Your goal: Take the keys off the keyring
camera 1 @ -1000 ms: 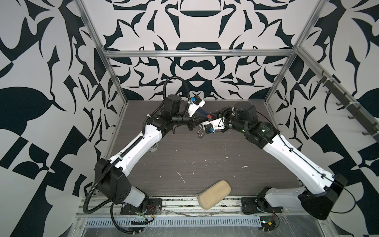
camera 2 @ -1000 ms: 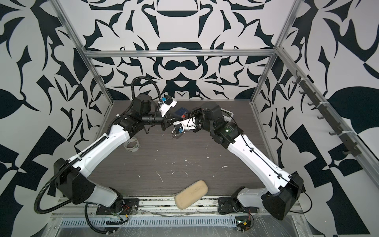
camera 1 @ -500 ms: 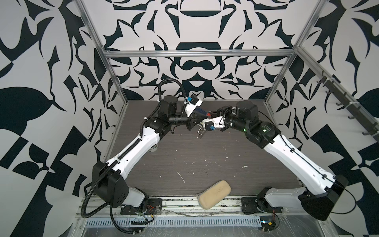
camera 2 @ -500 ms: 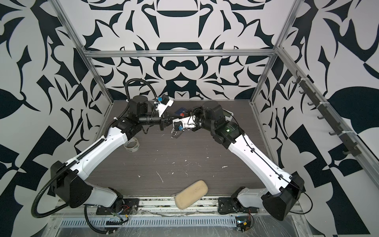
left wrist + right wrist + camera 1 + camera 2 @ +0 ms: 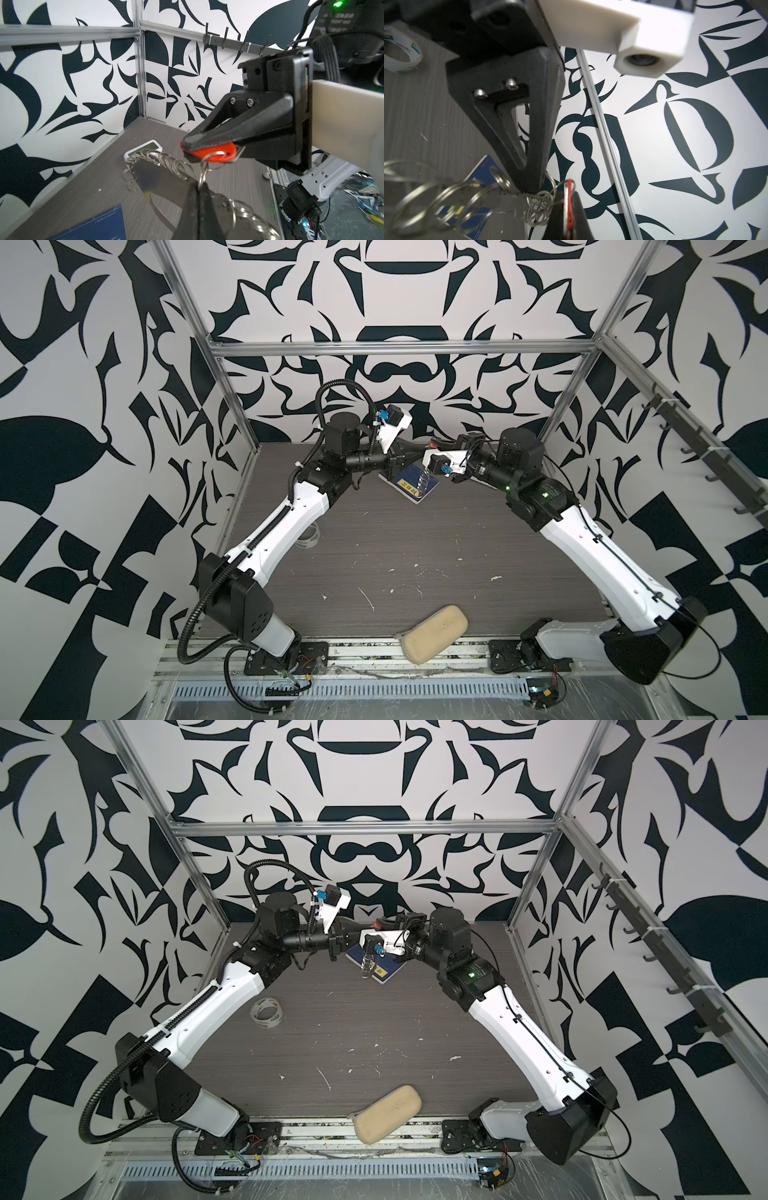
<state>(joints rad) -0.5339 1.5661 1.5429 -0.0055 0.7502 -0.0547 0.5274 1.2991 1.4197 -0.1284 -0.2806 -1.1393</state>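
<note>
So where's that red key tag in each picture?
A top view: red tag, far middle, where arms meet.
A top view: same place.
Left wrist: centre, pinched by fingers.
Right wrist: bottom edge, edge-on.
Shared landmark: blue book beneath.

- The dark wood-grain tabletop (image 5: 415,539) forms the floor of the cell, flecked with white.
- Behind it and on both sides stand walls (image 5: 399,302) in a bold black-and-white leaf pattern.
- A silver aluminium frame (image 5: 399,349) rises from its back corners, with a crossbar above its far edge.
- A dark hook rail (image 5: 712,448) runs along the wall to its right.
- A grey slotted strip (image 5: 345,691) lies along its near edge.
- The light is even, with soft shadows.
</note>
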